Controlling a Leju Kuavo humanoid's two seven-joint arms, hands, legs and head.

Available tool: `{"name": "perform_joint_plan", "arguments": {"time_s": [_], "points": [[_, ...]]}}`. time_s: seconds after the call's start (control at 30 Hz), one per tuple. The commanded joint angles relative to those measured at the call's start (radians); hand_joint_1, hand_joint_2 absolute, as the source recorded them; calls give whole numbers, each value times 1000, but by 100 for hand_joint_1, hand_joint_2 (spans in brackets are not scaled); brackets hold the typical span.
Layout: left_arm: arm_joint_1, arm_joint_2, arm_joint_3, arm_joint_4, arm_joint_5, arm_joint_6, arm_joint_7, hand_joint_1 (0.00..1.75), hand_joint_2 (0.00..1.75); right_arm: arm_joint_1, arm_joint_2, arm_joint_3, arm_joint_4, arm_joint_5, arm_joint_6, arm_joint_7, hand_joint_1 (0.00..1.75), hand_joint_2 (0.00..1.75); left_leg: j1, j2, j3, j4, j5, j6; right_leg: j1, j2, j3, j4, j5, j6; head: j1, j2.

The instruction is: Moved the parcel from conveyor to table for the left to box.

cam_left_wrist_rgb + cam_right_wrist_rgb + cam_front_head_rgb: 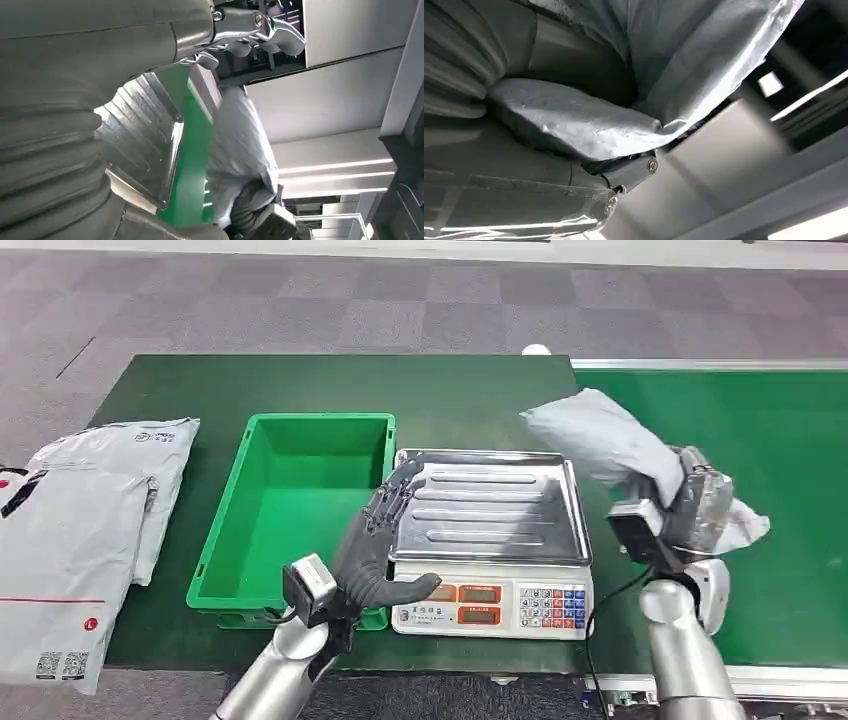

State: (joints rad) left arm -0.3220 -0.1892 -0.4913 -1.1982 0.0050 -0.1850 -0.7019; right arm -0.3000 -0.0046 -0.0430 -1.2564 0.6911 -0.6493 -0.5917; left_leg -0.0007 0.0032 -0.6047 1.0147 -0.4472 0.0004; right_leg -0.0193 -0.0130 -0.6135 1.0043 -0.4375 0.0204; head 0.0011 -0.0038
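Note:
My right hand (690,502) grips a grey plastic parcel (608,443), lifted in the air at the right edge of the scale (490,540), just over the seam between table and conveyor (790,480). From the right wrist the parcel (674,65) is pressed against the hand (514,150). My left hand (378,545) hovers open, fingers spread, over the left edge of the scale's steel pan (490,505), beside the green box (290,520). The left wrist view shows the pan (140,135), the parcel (240,150) and my left hand (75,100).
The green box stands empty on the dark green table (200,390), left of the scale. Several grey mail bags (80,530) lie at the table's left end, hanging over its edge. The conveyor belt runs along the right.

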Motion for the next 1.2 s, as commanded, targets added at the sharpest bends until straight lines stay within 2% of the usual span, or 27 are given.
{"name": "perform_joint_plan", "arguments": {"time_s": [0.03, 0.1, 0.17, 0.3, 0.57, 0.93, 0.97, 1.0, 1.1, 1.2], "points": [[-34, 22, -5, 55, -4, -2, 4, 0, 175, 22, -18, 248, -105, 27, 51, 37, 175, 175, 1, 2, 4, -2, -1, -1, 1, 3, 3, -2, 0, -2, 0, 0], [-32, 25, -3, 51, -7, -3, 4, 0, 175, 11, -27, 265, -80, 58, 92, 60, 175, 175, 1, 0, 1, 0, -1, 0, 1, 0, 1, -1, 0, -1, 0, 0], [-31, 26, -2, 50, -9, -4, 4, 0, 175, 7, -35, 279, -63, 85, 129, 80, 175, 175, 1, 2, 4, -2, -1, 0, 1, 3, 4, -3, 0, -2, 0, 0], [-22, 34, -3, 41, -16, -11, 4, 0, 175, 9, -54, 333, -7, 105, 322, 125, 175, 175, 1, 2, 4, -2, -1, -1, 1, 4, 5, -3, 0, -2, 0, 0], [-11, 33, -1, 37, -29, -10, 4, 0, 175, 8, -70, 354, 61, 129, 579, 249, 175, 175, 1, 1, 5, -3, -1, -1, 1, 2, 5, -4, 0, -2, 0, 0], [-6, 23, 6, 39, -34, 0, 4, 0, 175, -19, -63, 307, 81, 52, 616, 247, 175, 175, 1, 0, 3, -1, 0, 0, 1, 1, 4, -3, 0, -1, 0, 0], [-3, 21, 9, 39, -35, 2, 4, 0, 175, -18, -52, 288, 75, -9, 631, 217, 16, 175, 1, 0, 3, -1, 0, 0, 1, 1, 3, -2, 0, -1, 0, 0], [-2, 19, 11, 40, -35, 2, 4, 0, 175, -16, -47, 273, 62, -75, 659, 185, 0, 175, 1, 0, 4, -2, 0, 0, 1, 1, 4, -3, 1, -1, 0, 0], [-2, 19, 11, 40, -34, 0, 4, 0, 175, -14, -46, 265, 58, -97, 665, 175, 0, 175, 0, 0, 3, -1, 0, 0, 0, 1, 3, -1, 0, -1, 0, 0], [0, 16, 10, 44, -33, 3, 4, 0, 175, -7, -29, 180, 26, -305, 711, 135, 0, 175, 1, 0, 4, -2, 0, -1, 1, 2, 5, -3, 0, -2, 0, 0]]}}
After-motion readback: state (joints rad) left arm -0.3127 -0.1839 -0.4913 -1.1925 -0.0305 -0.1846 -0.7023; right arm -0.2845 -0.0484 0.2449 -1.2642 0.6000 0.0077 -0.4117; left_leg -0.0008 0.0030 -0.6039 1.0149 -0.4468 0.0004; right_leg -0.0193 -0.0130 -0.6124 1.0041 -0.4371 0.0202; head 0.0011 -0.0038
